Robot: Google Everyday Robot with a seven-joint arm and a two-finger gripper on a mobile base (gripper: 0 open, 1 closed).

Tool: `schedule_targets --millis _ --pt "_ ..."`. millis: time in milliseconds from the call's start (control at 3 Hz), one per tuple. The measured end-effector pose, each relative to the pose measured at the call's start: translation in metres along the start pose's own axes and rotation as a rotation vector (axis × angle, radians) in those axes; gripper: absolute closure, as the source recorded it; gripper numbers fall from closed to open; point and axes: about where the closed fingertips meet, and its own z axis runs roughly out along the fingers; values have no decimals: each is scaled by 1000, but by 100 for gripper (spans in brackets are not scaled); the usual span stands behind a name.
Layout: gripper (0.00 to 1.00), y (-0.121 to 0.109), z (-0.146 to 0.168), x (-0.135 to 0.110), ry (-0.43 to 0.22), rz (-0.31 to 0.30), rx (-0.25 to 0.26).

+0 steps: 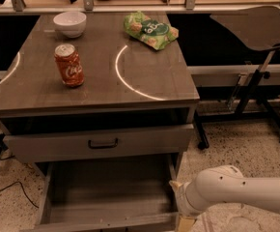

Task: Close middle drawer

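Observation:
The middle drawer (106, 197) is pulled far out at the bottom of the view. It is a grey wood-grain plank box with an empty inside, and its low front panel (101, 223) lies at the frame's lower edge. Its handle is out of view. My white arm (236, 195) reaches in from the lower right. My gripper (182, 215) hangs at its end, right beside the drawer's front right corner and partly cut off by the frame edge.
Above the open drawer is another grey drawer front with a black handle (103, 143). On the cabinet top (106, 86) stand a red soda can (69, 65), a white bowl (70, 23) and a green chip bag (150, 30). A black stand (253, 79) is at the right.

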Motion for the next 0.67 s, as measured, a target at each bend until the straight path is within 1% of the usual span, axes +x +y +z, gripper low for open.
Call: schedule_targets --millis 333,667 --pt "0 -10 17 -1 -5 3 32" --pt "16 -21 27 -1 -16 3 62"
